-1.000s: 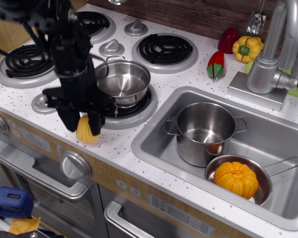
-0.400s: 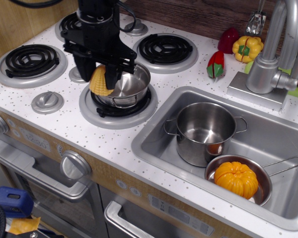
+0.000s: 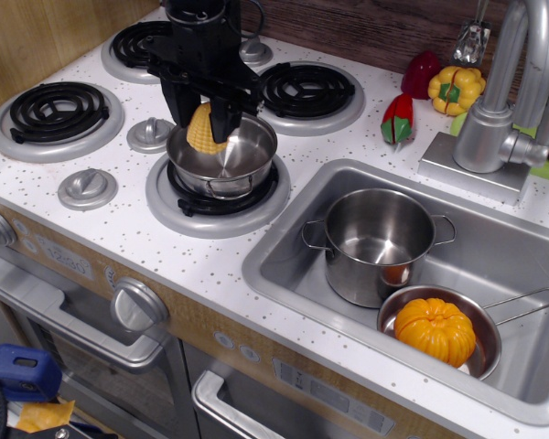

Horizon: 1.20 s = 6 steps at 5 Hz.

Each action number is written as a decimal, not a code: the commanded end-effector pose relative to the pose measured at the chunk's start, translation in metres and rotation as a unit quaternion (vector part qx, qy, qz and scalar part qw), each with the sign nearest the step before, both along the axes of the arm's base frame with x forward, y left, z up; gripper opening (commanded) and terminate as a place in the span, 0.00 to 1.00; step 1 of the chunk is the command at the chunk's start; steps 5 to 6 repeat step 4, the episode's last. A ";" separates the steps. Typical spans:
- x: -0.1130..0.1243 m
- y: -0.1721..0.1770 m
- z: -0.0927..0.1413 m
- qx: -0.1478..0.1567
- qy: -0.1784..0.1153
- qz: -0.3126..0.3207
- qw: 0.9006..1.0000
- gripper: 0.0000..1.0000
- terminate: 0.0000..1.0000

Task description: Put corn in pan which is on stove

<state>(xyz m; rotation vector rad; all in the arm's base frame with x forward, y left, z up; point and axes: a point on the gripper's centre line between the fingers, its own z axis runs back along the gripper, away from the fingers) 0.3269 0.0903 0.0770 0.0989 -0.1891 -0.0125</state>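
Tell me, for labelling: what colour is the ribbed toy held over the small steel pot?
Pale yellow ribbed plastic corn, clearest in the overhead observation view.

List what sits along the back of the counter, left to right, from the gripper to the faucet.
gripper holding the corn over the pan → back right burner → red-green pepper → dark red pepper → yellow bell pepper → faucet

I read bright, even overhead light. Glare streaks the pan point(image 3: 227, 157), the taller pot point(image 3: 377, 240) and the faucet point(image 3: 511, 82). Shadows on the white surface point(image 3: 192, 265) are soft and short. Focus sharp throughout; near-left corner dim.
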 end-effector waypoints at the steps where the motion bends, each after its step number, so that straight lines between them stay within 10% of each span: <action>1: 0.007 0.010 -0.001 -0.002 -0.026 -0.015 1.000 1.00 0.00; 3: 0.008 0.011 -0.005 -0.017 -0.027 -0.021 0.999 1.00 0.00; 4: 0.008 0.011 -0.005 -0.017 -0.027 -0.021 0.999 1.00 1.00; 6: 0.008 0.011 -0.005 -0.017 -0.027 -0.021 0.999 1.00 1.00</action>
